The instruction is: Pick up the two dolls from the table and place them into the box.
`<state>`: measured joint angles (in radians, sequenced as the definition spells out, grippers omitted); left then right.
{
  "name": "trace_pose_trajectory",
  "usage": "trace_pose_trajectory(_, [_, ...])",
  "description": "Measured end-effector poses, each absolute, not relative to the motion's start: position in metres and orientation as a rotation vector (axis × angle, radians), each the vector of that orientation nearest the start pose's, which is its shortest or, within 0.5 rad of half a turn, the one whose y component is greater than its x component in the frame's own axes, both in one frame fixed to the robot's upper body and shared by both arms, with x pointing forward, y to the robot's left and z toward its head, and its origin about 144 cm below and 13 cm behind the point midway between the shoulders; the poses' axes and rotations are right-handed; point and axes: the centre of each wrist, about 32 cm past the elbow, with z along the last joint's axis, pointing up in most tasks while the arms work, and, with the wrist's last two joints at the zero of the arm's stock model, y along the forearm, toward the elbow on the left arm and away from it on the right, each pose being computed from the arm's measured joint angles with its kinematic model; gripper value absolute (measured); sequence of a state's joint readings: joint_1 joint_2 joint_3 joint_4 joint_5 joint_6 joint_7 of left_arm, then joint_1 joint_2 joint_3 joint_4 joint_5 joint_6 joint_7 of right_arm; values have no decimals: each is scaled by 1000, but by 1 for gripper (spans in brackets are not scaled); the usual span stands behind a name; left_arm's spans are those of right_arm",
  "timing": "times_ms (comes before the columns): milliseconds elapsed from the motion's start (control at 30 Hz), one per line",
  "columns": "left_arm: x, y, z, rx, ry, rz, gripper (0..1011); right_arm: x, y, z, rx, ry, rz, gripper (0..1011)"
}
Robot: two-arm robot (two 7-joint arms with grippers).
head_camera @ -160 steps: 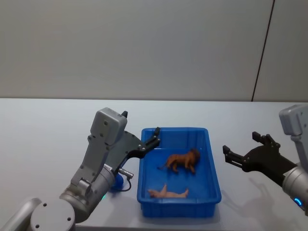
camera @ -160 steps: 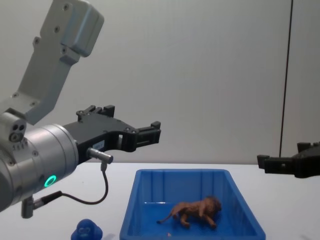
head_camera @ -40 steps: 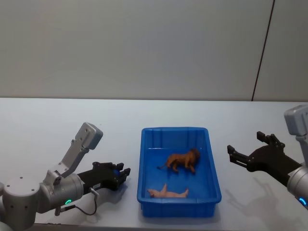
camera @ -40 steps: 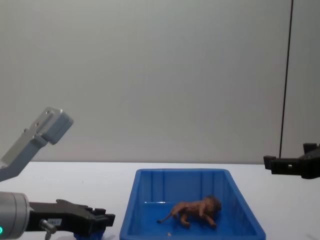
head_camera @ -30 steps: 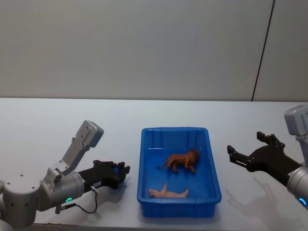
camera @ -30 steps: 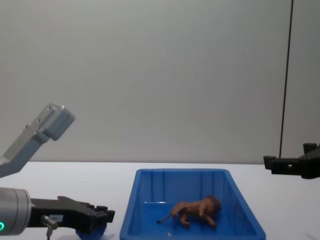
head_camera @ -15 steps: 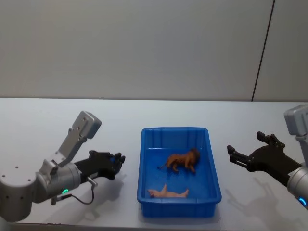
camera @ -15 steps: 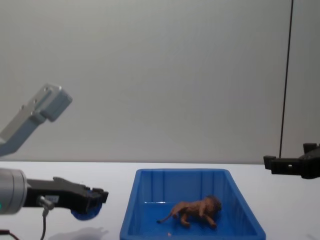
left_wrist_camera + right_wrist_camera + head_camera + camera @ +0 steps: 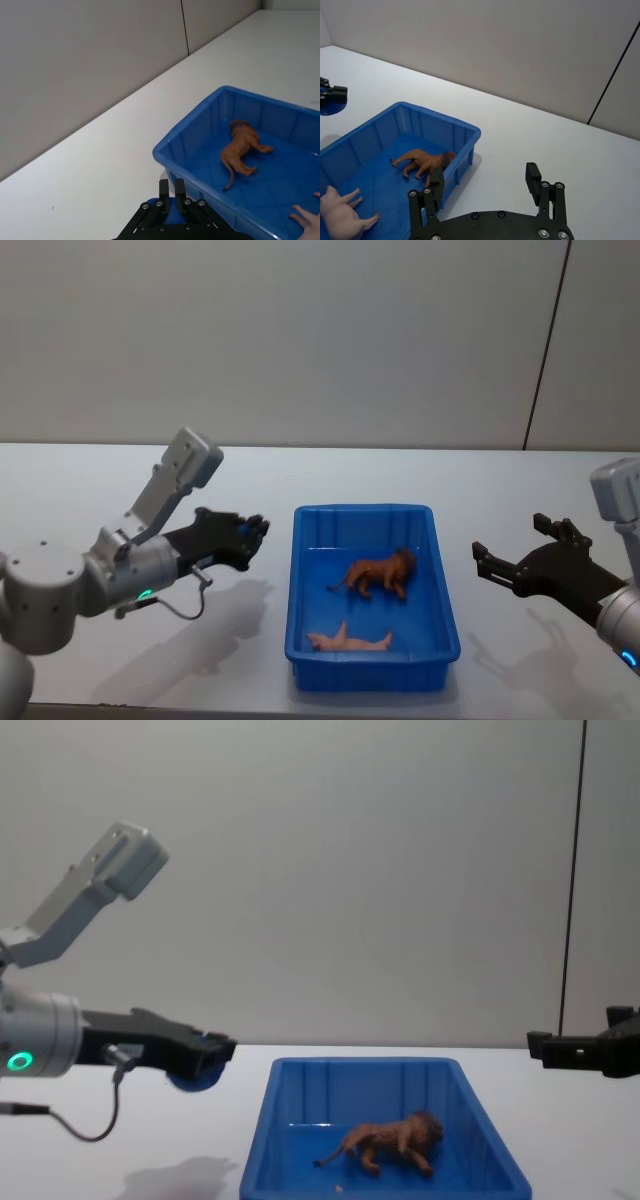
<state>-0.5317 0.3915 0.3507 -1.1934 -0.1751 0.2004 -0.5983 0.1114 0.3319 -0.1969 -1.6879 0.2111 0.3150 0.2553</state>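
Observation:
The rounded blue doll (image 9: 189,1079) hangs above the table, left of the box, with my left gripper (image 9: 252,534) shut on it. Just beyond the left gripper (image 9: 170,187) in its wrist view is the bright blue box (image 9: 187,120). The box (image 9: 446,592) holds the brown lion doll (image 9: 381,573), lying on its side, and a pale pink animal (image 9: 350,641) lying nearer the front wall. My right gripper (image 9: 506,545) hovers open to the right of the box, nothing between its fingers. In the chest view the left gripper (image 9: 207,1058) is about level with the box rim (image 9: 365,1063).
The white table (image 9: 90,500) stretches bare to the left and behind the box. A plain grey wall with a dark vertical seam (image 9: 545,350) stands behind. The left arm's cable (image 9: 85,1130) dangles below its wrist.
My left gripper has risen off the table with the blue doll in it and moved toward the box. The right arm, lion and pink animal have not moved.

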Motion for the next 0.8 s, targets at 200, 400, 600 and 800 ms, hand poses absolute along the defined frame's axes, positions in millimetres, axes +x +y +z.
trace_pose_trajectory(200, [609, 281, 1221, 322, -80, 799, 55, 480, -252, 1207, -219, 20, -1117, 1001])
trace_pose_trajectory(400, [623, 273, 1220, 270, -98, 750, 55, 480, -252, 1207, -219, 20, -1117, 1001])
trace_pose_trajectory(600, [638, 261, 1216, 203, -111, 687, 58, 480, -252, 1207, -219, 20, -1118, 1001])
trace_pose_trajectory(800, [651, 249, 1214, 154, -127, 629, 217, 480, -252, 1207, -219, 20, -1118, 1001])
